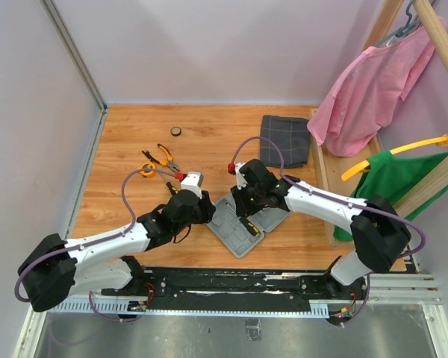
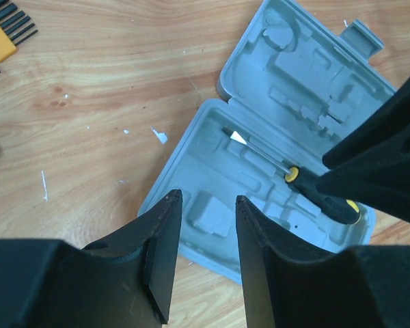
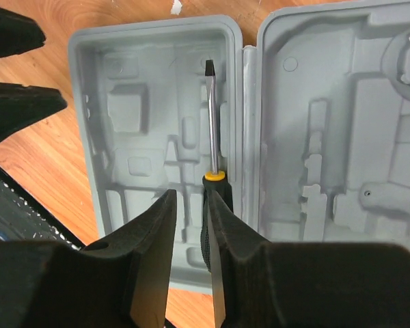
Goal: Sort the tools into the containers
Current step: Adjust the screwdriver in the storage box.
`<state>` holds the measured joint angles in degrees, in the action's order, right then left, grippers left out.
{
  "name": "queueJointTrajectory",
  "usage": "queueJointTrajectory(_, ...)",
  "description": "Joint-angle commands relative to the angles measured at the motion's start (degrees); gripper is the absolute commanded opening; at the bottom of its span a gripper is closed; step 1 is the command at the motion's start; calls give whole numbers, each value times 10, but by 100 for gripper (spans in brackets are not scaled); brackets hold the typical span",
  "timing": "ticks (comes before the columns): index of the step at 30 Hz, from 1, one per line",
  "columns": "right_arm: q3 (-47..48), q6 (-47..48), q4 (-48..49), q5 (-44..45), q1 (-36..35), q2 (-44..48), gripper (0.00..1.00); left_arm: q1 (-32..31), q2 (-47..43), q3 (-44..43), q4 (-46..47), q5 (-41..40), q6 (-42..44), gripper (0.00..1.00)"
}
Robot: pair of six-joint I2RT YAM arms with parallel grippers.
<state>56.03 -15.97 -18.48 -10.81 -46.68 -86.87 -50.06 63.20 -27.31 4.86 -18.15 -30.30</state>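
The right gripper (image 3: 191, 212) hovers narrow and empty above the black, yellow-collared handle of the screwdriver (image 3: 210, 123). The slim steel shaft lies just beside the hinge and parallel to it, flat tip pointing away, in the open grey moulded-plastic case (image 3: 82, 102). The left gripper (image 2: 201, 232) hangs part-open and empty over the case's rounded corner.

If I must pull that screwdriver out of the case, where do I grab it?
Take the screwdriver by its black handle behind the yellow collar, coming straight down, right claw across it. The handle is the thick part; the thin shaft lies low in a groove of the tool case, beside the hinge.
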Motion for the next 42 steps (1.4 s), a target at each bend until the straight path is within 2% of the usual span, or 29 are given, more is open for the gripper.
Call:
queueJointTrajectory(1, 15, 0, 0, -7, -11, -17, 26, -3, -26, 15, 20, -1, -12, 42)
queueJointTrajectory(8, 17, 7, -20, -8, -10, -19, 25, -3, 0, -6, 31, 7, 13, 40)
queueJointTrajectory(17, -86, -25, -26, 3, -11, 62, 25, -3, 85, -68, 30, 41, 50, 37)
queueJointTrajectory(23, -121, -37, -23, -10, -12, 97, 25, -3, 149, -127, -17, 46, 21, 28)
queueJointTrajectory(28, -122, -37, -17, -19, -12, 102, 25, -3, 184, -160, -61, 49, -18, 24)
queueJointTrajectory(33, -123, -39, -9, -24, -13, 93, 25, -4, 196, -178, -91, 60, -51, 25)
queueJointTrajectory(42, -128, -39, -7, -15, -13, 67, 24, -4, 225, -187, -87, 68, -80, 26)
